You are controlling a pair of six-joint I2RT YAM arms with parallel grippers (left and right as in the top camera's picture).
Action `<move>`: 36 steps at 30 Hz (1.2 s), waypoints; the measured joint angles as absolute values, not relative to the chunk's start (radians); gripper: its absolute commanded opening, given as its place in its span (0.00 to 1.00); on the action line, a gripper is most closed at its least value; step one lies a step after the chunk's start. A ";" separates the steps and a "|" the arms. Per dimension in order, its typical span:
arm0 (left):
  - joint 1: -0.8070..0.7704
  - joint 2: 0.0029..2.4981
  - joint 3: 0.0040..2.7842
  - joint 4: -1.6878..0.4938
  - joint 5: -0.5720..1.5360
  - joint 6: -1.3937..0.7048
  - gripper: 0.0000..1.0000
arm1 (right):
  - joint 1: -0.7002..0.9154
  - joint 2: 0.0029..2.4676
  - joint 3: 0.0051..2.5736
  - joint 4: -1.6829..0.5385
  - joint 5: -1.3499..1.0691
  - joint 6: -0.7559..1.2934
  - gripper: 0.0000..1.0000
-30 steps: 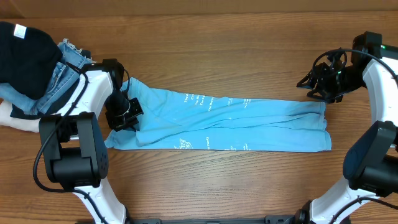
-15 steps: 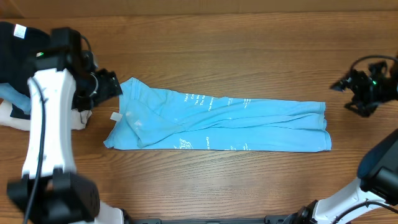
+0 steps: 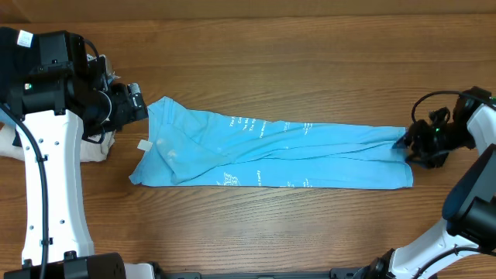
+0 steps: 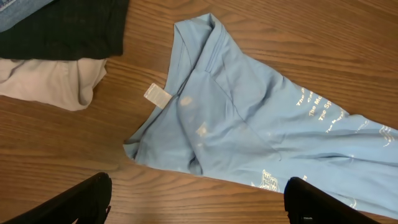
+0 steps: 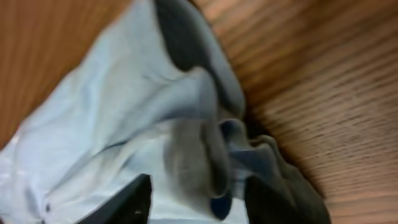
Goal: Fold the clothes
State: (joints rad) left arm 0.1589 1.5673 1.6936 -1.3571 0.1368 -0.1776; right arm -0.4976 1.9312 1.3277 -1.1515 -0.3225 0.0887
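Soft sky-blue cotton T-shirt (image 3: 271, 151) lies as a long, creased band on the wood-grain table (image 3: 310, 62) — small white print up. Left gripper (image 4: 198, 186) hangs wide open near its tagged end; right gripper (image 5: 199, 186) closes in on a bunched fold at the other.

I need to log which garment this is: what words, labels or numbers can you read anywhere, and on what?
Nothing can be quoted with confidence.
White print lines across the T-shirt: too small and slanted to read.
White block print near its lower edge: blurred, unreadable.
White tag at its collar end: no text legible.
White label on the black garment: too small to read.
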 measured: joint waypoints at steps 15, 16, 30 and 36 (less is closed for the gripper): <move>0.159 1.567 1.694 -1.347 0.134 -0.156 0.94 | -0.568 1.931 1.303 -1.159 -0.142 0.233 0.95; 0.159 1.567 1.694 -1.347 0.134 -0.157 0.94 | -0.574 1.931 1.303 -1.158 -0.142 0.235 0.99; 0.159 1.567 1.694 -1.333 0.105 -0.149 0.97 | -0.577 1.925 1.140 -0.974 -0.455 0.022 0.13; 0.159 1.567 1.694 -1.312 0.057 -0.149 1.00 | -0.604 1.938 1.254 -1.093 -0.397 0.050 0.04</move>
